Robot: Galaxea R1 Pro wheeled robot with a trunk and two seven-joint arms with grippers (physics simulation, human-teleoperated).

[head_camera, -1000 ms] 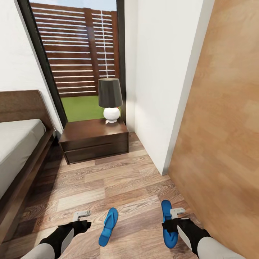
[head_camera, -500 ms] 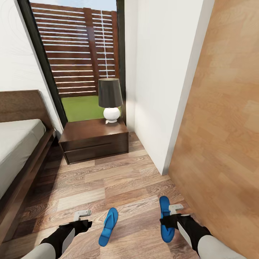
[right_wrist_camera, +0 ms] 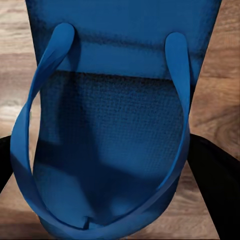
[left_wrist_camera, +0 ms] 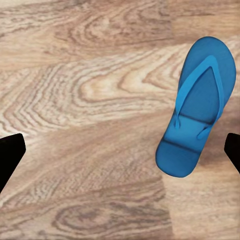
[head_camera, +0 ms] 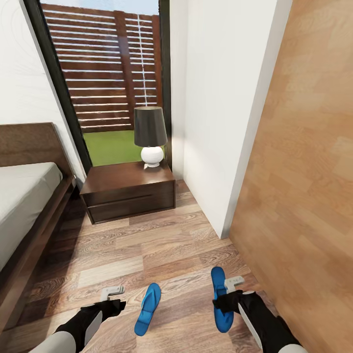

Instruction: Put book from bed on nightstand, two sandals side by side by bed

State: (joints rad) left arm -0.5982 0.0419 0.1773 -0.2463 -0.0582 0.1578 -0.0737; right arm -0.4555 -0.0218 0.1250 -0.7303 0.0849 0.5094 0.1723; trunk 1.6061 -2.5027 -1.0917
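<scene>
**While one sandal lies loose, the other is gripped**

Clamped by the right gripper (head_camera: 228, 294), one blue sandal (head_camera: 220, 299) sits by the wooden wall. Its partner (head_camera: 147, 308) lies flat on the floor (head_camera: 147, 245) beside the left gripper (head_camera: 111, 292), fingers spread, empty.

Head looks down; both wrists face the floor (left_wrist_camera: 90, 100) closely.

One of two flat bright blue sandals (head_camera: 147, 309) (head_camera: 219, 299) lies on wavy-grained tan wood flooring (head_camera: 162, 245); the glossy nightstand (head_camera: 128, 191) looks dark brown, perhaps shadow-deepened.
</scene>
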